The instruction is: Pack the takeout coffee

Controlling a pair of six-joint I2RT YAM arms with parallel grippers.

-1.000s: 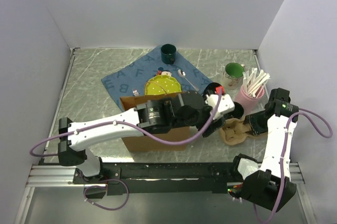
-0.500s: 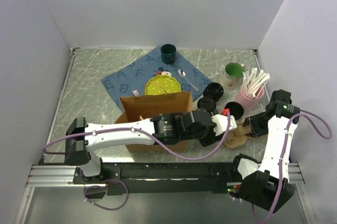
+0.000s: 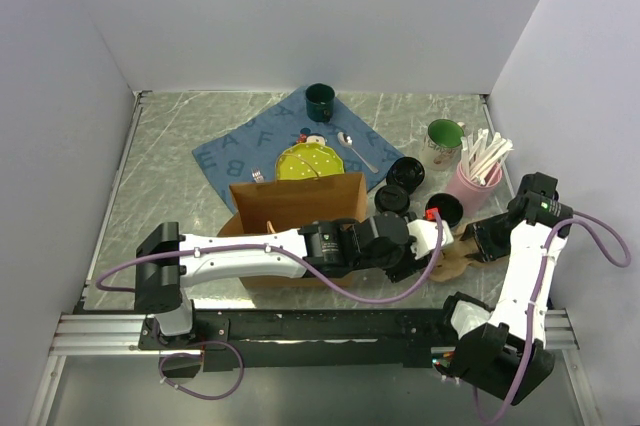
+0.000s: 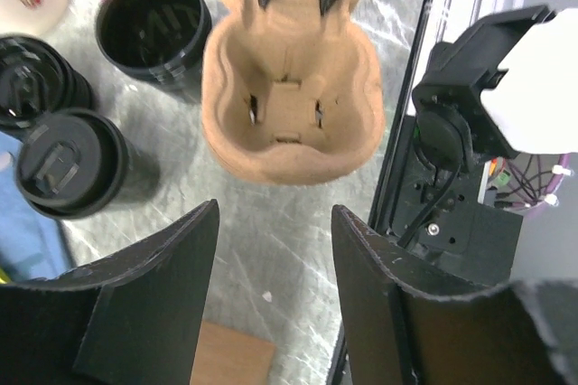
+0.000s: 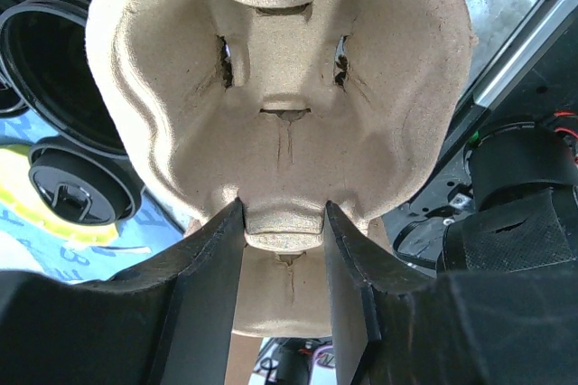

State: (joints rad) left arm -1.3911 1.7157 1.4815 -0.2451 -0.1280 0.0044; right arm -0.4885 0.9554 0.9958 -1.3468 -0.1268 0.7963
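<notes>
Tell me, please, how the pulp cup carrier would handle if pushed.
Probably light: the pulp cup carrier is thin-walled and empty. Its moulded walls look fibrous, so likely grippy, slightly flexible. Pinched by the right tool at one narrow rib, it may pivot.

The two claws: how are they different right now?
The left gripper is open and empty; the right gripper is shut on a ridge of the brown cup carrier. The left gripper hovers above the carrier, touching nothing; the right gripper's fingers press it from both sides. Both have dark fingers and face that carrier.
</notes>
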